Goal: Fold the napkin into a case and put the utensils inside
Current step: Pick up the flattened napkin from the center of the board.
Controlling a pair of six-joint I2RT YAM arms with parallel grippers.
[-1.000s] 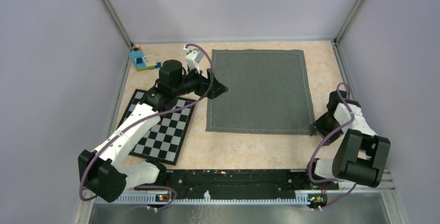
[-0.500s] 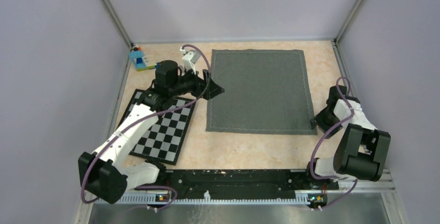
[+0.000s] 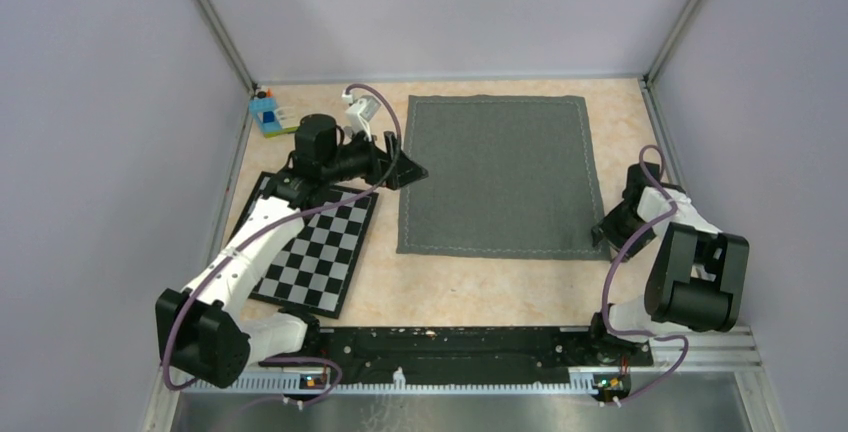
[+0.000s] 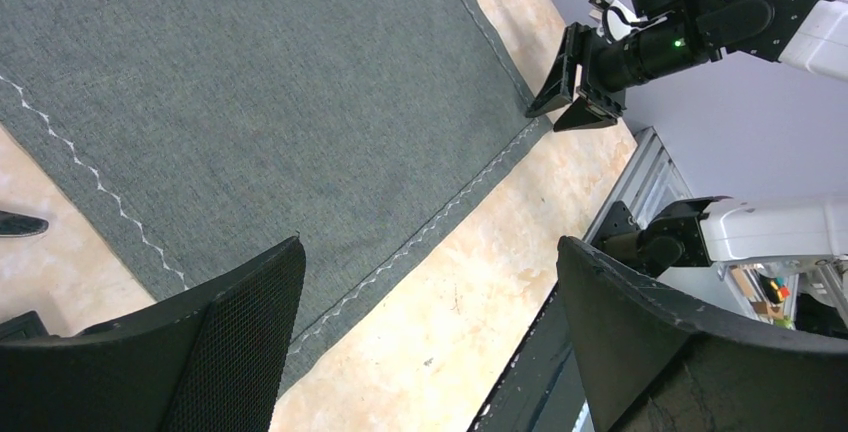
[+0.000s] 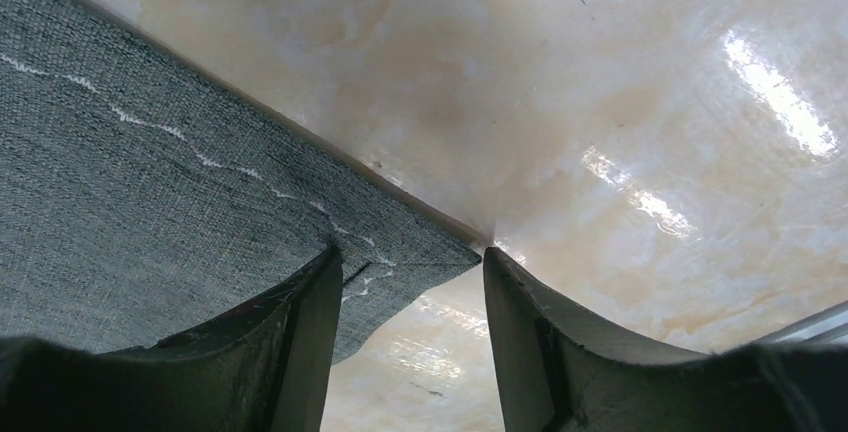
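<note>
The dark grey napkin (image 3: 497, 174) lies flat and unfolded on the tabletop; no case shape shows. My left gripper (image 3: 412, 170) hovers by its left edge, jaws wide open with nothing between them (image 4: 430, 247); under it are the napkin (image 4: 260, 92) and its stitched hem. My right gripper (image 3: 605, 235) is low at the napkin's near right corner. In the right wrist view that corner (image 5: 420, 252) lies in the gap of the right gripper (image 5: 410, 262), whose jaws stand apart and are not pinching it. The utensils are out of view but for the end of one handle at the left edge of the left wrist view.
A black-and-white checkered mat (image 3: 315, 252) lies under the left arm. A blue toy-brick block (image 3: 268, 112) sits in the far left corner. The black base rail (image 3: 450, 342) runs along the near edge. Walls close in on the left, right and back.
The right gripper has slid away from the base onto the napkin's near right corner, its jaws narrowing a little. The left gripper has drifted slightly left and back.
</note>
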